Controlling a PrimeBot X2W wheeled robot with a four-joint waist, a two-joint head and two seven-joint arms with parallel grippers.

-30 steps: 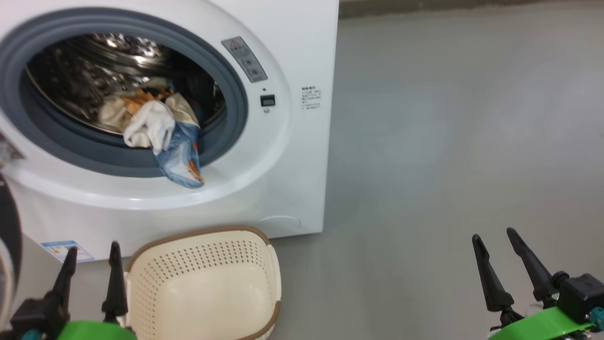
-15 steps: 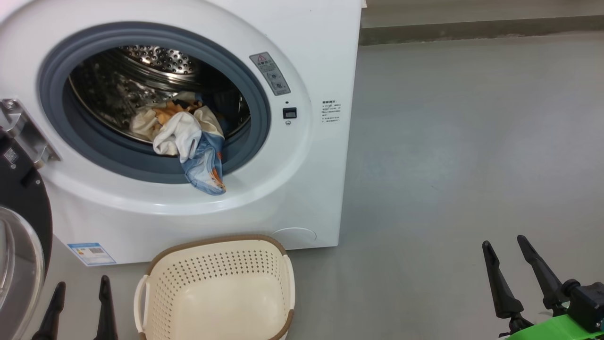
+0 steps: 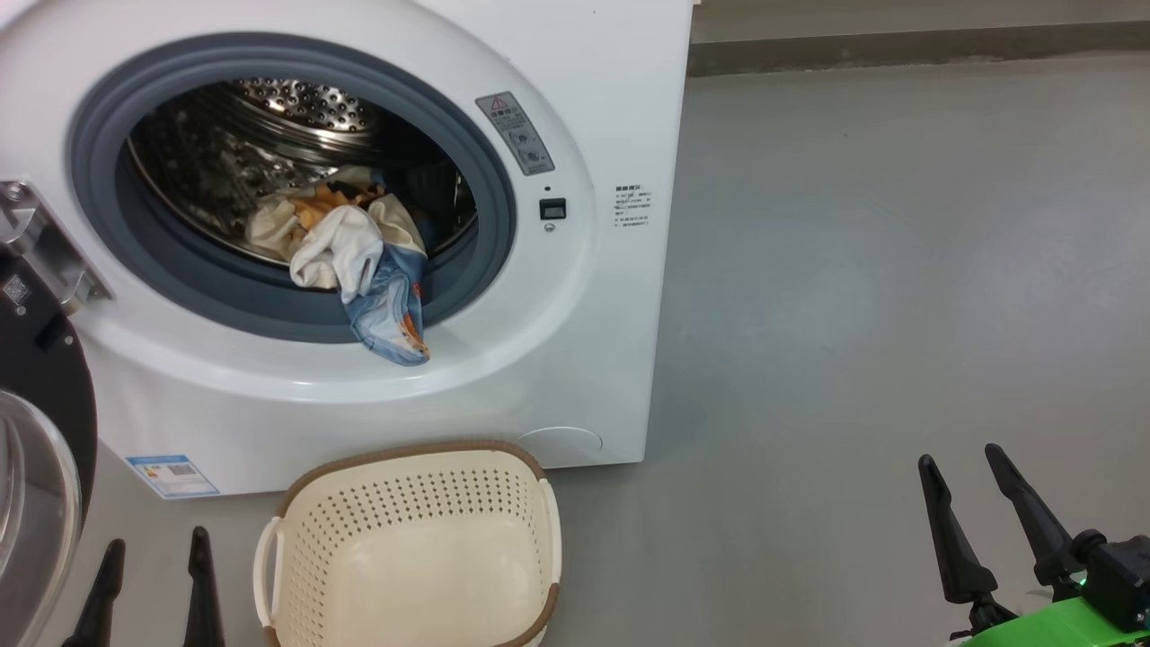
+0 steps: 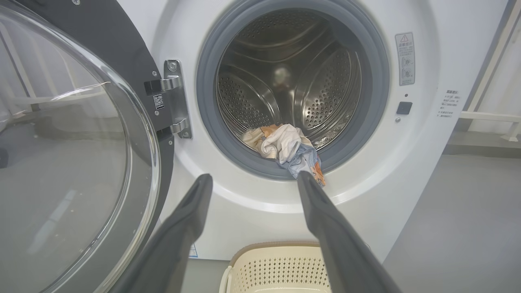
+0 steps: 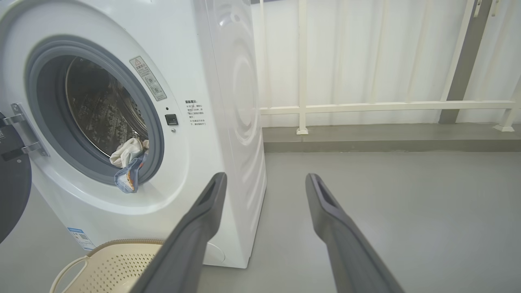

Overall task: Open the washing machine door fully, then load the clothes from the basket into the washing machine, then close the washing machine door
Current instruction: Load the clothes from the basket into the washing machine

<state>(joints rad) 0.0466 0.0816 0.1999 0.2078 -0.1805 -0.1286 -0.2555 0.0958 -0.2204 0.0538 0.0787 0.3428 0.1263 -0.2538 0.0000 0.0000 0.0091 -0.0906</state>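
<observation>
The clothes lie bunched at the front of the steel drum of the washing machine. A cream and white bundle sits inside, and 1 light blue piece with orange print hangs out over the grey gasket onto the machine's white front ring. The washing machine door stands swung wide on the machine's hinge side, its glass bowl facing outward. The basket sits on the floor just in front of the machine, below the opening. The left gripper is low in front of the machine, between door and basket, its 2 fingers spread and holding nothing. The right gripper is well off the machine's far side over grey floor, also spread and holding nothing. A white railing runs behind the machine.
</observation>
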